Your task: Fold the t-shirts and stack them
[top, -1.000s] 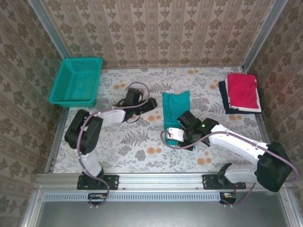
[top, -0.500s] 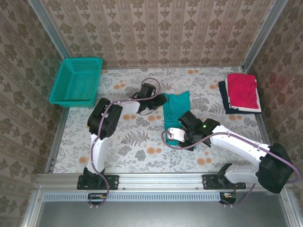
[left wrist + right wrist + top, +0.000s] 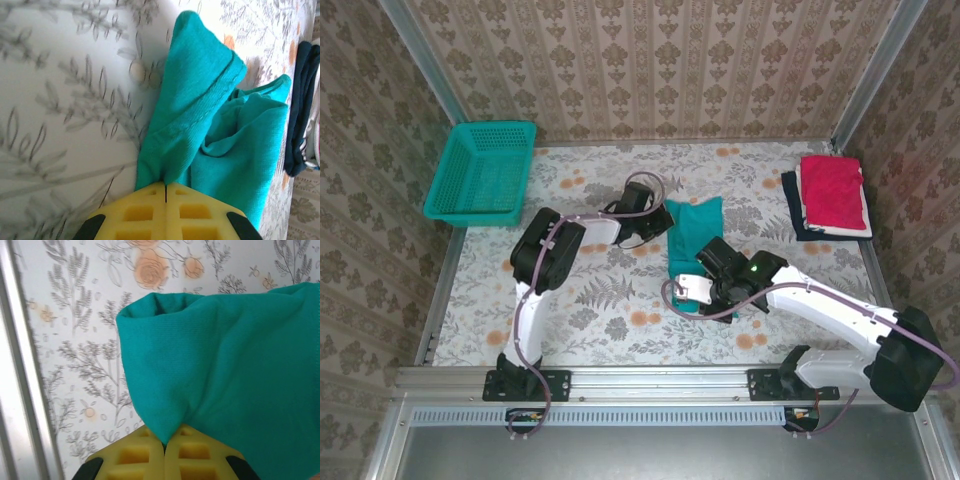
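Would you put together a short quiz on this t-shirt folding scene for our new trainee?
1. True or false: the left gripper is shut on the teal t-shirt.
2. What lies on the dark navy t-shirt? A) the teal t-shirt B) a folded red t-shirt C) nothing
3. Which gripper holds the teal t-shirt's end nearer the arm bases?
Key: 1 true; 2 B; 3 the right gripper.
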You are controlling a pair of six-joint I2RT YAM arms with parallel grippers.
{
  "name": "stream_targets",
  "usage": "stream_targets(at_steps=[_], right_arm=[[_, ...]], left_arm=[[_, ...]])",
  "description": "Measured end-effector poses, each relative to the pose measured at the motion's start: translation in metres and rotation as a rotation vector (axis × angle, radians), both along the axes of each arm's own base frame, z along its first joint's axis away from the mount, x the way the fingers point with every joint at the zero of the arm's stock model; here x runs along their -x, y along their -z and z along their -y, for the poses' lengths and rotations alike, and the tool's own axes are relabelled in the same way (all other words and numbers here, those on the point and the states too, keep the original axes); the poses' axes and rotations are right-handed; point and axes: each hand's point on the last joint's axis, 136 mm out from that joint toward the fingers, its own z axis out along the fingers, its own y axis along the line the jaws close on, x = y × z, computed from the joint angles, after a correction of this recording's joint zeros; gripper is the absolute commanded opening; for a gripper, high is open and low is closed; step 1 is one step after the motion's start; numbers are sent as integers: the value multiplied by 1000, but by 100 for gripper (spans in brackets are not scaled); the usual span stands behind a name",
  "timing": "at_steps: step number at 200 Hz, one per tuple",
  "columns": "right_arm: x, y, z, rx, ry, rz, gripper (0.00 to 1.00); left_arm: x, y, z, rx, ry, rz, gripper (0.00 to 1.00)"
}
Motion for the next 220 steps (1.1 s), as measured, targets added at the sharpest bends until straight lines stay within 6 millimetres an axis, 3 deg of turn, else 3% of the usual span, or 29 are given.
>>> stream_targets(at_steps=[43,83,115,180,220], right_arm=[[13,-27,-3,7,-37,-13,0],[-3,-51,-8,36,-97,29,0],[-44,-53,-7,84,-96,45,0],[-132,-37,3,188,-74,57,0],[-171,-25,2,234,-70,63,0]], left_arm=[[45,3,-15,-19,40,-35,0],[57,3,-21,-15,56,-44,0],[57,3,-22,5,64,-40,0],[58,3,-24,84,103,-35,0],[58,3,-24,116,125,-47,0]])
